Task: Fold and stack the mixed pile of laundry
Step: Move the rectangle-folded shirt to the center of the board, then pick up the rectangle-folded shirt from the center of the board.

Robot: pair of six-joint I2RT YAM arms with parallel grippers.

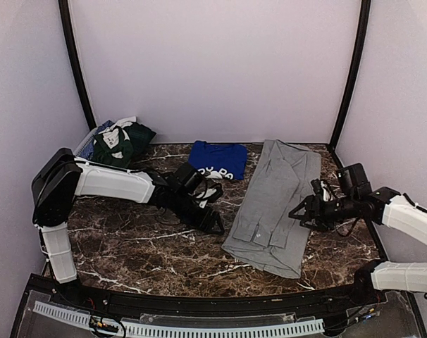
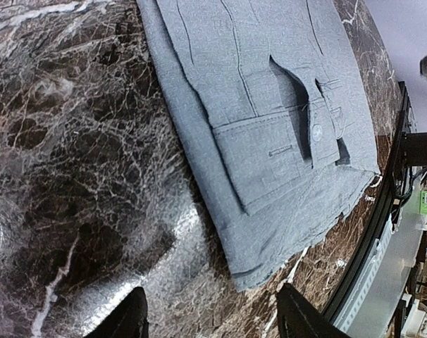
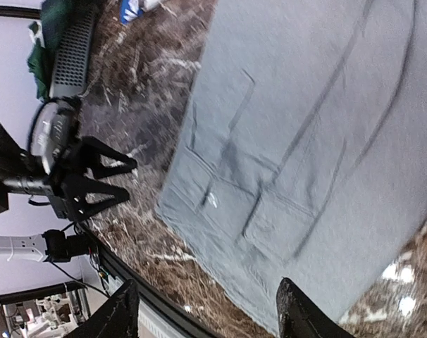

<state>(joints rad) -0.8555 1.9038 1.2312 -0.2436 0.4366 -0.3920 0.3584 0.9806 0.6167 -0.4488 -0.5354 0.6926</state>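
Note:
A light-grey collared polo shirt (image 1: 277,201) lies flat on the marble table, folded into a long strip with its collar end toward the back. A folded royal-blue T-shirt (image 1: 217,160) with white print sits to the left of its back half. Dark-green and patterned pieces (image 1: 122,141) are heaped at the back left. My left gripper (image 1: 217,225) hovers just left of the polo's near corner, open and empty (image 2: 210,320); the polo (image 2: 270,120) covers only part of that wrist view. My right gripper (image 1: 296,213) is over the polo's right edge, also open and empty (image 3: 206,317), above the polo (image 3: 305,141).
A grey mesh basket (image 1: 87,143) holds the heap in the back left corner and shows again in the right wrist view (image 3: 72,49). The table's front rim (image 1: 199,299) runs close below the polo. Walls enclose the back and both sides.

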